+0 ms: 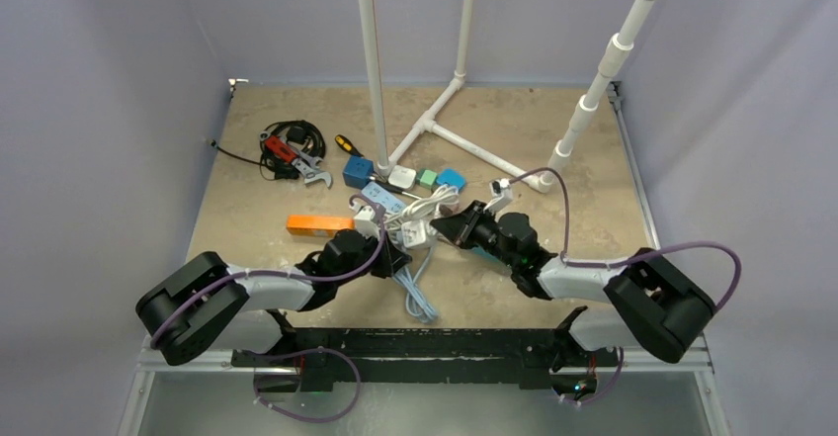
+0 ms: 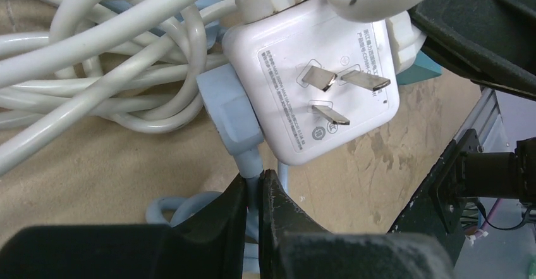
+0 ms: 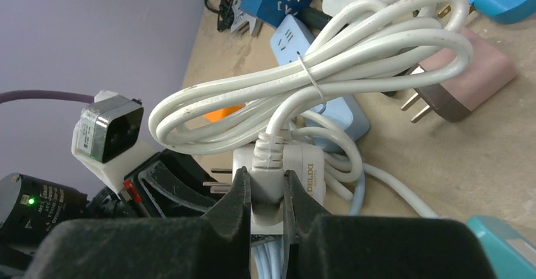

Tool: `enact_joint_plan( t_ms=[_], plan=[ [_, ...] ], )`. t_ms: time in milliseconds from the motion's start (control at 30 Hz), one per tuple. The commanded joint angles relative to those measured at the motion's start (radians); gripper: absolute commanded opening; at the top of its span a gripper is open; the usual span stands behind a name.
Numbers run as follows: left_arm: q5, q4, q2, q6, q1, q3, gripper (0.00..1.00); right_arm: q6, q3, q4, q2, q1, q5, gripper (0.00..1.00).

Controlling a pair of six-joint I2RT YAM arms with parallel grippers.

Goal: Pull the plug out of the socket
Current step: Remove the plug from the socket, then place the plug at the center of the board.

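Pale violet walls [image 1: 99,60] box in a beige table [image 1: 247,159], with white pipes [image 1: 371,60] standing at the back and a jumble of adapters and leads in the middle. Both arms reach into that jumble from either side. The socket [image 2: 278,95], a white cube with three flat prongs showing on one face, is held up off the table between them. The right gripper [image 3: 265,178] is clamped narrowly around the white plug [image 3: 268,165], which sits seated in the socket, its looped white cable [image 3: 316,57] tied above. The left gripper [image 2: 254,181] is pinched almost closed on the blue cord [image 2: 253,165], just below the blue plug [image 2: 231,111] pressed against the socket's side. An orange block [image 1: 318,223] lies near the left arm.
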Motion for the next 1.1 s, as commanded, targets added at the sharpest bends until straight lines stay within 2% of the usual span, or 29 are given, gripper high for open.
enact_joint_plan(
  t_ms=[0,100,267,500,633,767,900,1067],
  plan=[
    [-0.091,-0.234,-0.012,0.039,0.003,-0.043,0.00,-0.107,0.069,-0.055,-0.131,-0.126,0.018,0.00],
    [-0.098,-0.252,-0.025,0.041,0.004,-0.048,0.00,-0.149,0.107,-0.121,-0.167,-0.147,0.017,0.00],
    [-0.097,-0.243,-0.032,0.031,0.003,-0.060,0.00,-0.163,0.134,-0.136,-0.181,-0.164,0.014,0.00],
    [-0.009,-0.159,-0.048,0.073,0.003,-0.046,0.00,-0.214,0.168,-0.213,-0.202,-0.164,0.064,0.00],
    [0.054,-0.138,-0.103,0.111,0.002,-0.030,0.00,-0.274,0.244,-0.297,-0.148,-0.170,0.107,0.00],
    [0.102,-0.148,-0.206,0.133,0.002,-0.022,0.00,-0.293,0.288,-0.295,-0.051,-0.225,0.068,0.02],
    [0.146,-0.196,-0.299,0.161,0.002,-0.002,0.00,-0.300,0.304,-0.281,0.012,-0.267,0.043,0.24],
    [0.140,-0.283,-0.350,0.183,0.003,0.032,0.00,-0.299,0.299,-0.263,0.046,-0.288,0.003,0.68]
  ],
)
